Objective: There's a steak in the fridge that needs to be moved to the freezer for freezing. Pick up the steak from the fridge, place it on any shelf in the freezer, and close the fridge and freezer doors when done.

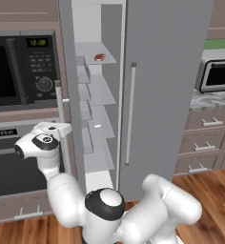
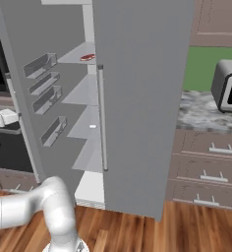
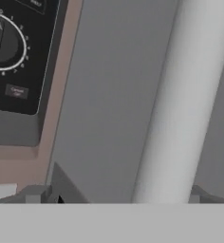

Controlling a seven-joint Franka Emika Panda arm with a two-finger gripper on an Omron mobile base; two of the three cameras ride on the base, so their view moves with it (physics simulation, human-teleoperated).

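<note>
- Pincer (image 1: 62, 127): jaws apart, empty, beside freezer door handle (image 3: 180, 104).
- Risk: pushing off-centre could slip past the handle, leaving the freezer door (image 2: 19, 74) ajar.

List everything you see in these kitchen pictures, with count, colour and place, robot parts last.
steak: one, red-pink, top freezer shelf
freezer: one, white inside, door open
freezer door: one, grey, swung left, clear bins inside
fridge door: one, grey, shut, silver handle
small white item: one, on a lower freezer shelf
microwave: one, black, left of freezer
toaster oven: one, silver, right counter
drawers: several, brown, below counter
floor: wood
arm: one, white
hand: one, open, at the freezer door's silver handle
</note>
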